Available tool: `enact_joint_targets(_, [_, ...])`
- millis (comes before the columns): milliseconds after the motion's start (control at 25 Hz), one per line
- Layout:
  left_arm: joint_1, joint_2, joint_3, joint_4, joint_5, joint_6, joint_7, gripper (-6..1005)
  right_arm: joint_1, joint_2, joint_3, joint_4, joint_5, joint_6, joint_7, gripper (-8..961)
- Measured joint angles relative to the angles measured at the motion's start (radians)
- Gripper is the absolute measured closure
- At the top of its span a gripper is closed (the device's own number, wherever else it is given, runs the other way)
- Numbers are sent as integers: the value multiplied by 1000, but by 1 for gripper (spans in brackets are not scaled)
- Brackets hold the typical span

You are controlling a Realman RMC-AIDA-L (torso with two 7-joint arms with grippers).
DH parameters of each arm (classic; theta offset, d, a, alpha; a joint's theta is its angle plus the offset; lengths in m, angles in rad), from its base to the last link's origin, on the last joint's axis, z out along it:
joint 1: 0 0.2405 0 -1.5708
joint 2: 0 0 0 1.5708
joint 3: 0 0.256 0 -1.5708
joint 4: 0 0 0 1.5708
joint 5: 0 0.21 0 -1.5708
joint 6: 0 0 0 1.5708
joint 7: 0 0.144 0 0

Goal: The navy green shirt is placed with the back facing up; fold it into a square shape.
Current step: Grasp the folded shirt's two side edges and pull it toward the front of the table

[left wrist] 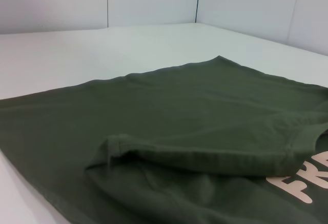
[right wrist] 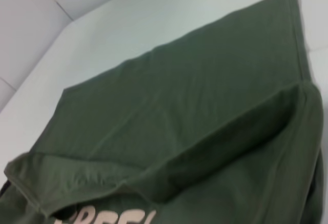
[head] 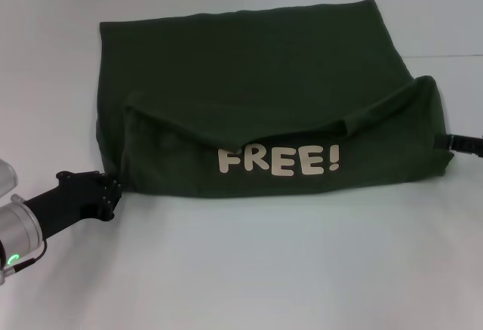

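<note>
Olive shirt part-folded on white table.
We see the navy green shirt [head: 264, 81] mid-table [head: 264, 269], near portion turned up, "FREE!" lettering [head: 279, 161] showing. Left gripper [head: 112, 192] at its near-left corner, right gripper [head: 453, 142] at right edge; finger state: cannot tell.

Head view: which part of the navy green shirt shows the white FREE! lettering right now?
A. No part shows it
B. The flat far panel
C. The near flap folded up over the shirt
C: the lettering sits on the raised near flap of the navy green shirt.
</note>
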Motion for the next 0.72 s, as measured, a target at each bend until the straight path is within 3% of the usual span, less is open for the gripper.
enact_joint_targets(320, [2, -1, 0, -4, 0, 0, 0, 944, -4, 18, -10, 8, -41, 11, -18, 226])
enact_joint_targets(720, [-2, -1, 0, -1, 0, 2, 0, 944, 13, 25, -12, 19, -42, 44, -36, 371])
